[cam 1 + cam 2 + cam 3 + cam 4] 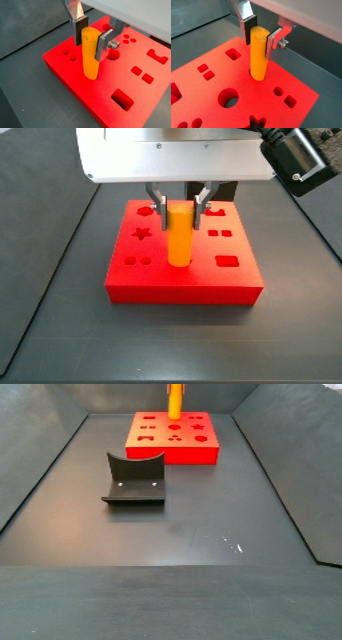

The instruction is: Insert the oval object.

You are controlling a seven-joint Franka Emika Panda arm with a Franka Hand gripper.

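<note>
The hand (91, 36) sits directly above the flat red block with shaped holes (183, 268), its silver plate fingers (276, 41) pressed against the top of the tall, smooth orange-yellow oval object (258, 54). It holds the peg upright, probably so the peg goes straight down; the lower end looks already inside a matching hole near the block's edge. The block rests on a dark grey counter (201, 534), with the dark L-shaped fixture (135, 480) well apart and dark walls around.

The smooth orange-yellow oval object (178, 236) stands upright, its lower end in the red block's hole, claw (179, 205) gripping its top.
</note>
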